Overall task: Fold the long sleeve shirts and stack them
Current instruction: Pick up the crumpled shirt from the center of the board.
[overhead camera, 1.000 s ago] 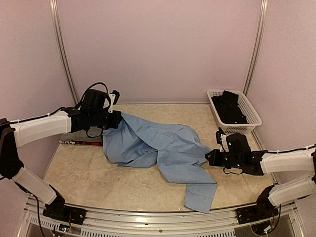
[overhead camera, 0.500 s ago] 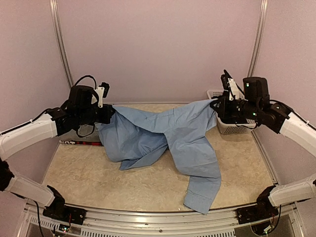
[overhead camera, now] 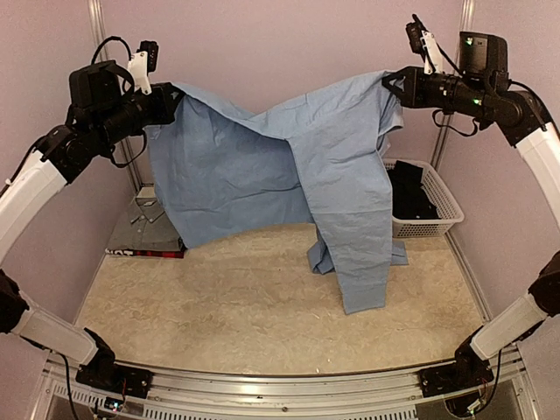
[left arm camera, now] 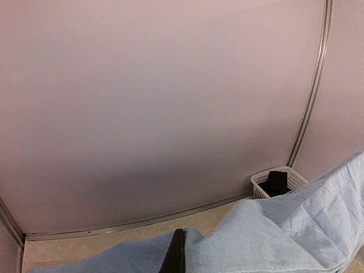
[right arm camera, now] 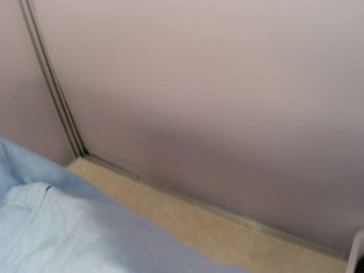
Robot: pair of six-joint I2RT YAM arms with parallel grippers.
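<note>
Light blue shirt (overhead camera: 262,166): strung high over the counter (overhead camera: 245,306), spanning 10 to 2 o'clock in the top view. Hem and one sleeve trailing down toward centre, the sleeve tip either brushing the surface or just clear of it; hard to call. Judged light, limp, thin woven cloth: sags between holds, creases readily, nothing fragile. Best taken at shoulder seams or collar corners for a flat drop.

Left end effector (overhead camera: 168,103) at 10 o'clock, clamped on one upper edge. Right end effector (overhead camera: 391,86) at 2 o'clock, clamped on the other.

Grey shirt (overhead camera: 144,229) folded at 9 o'clock atop red-and-black plaid shirt (overhead camera: 144,253). White basket (overhead camera: 448,208) at 3 o'clock, dark garment (overhead camera: 409,192) inside.

No brand, label or legible writing anywhere except the white letters on the red-and-black plaid.
</note>
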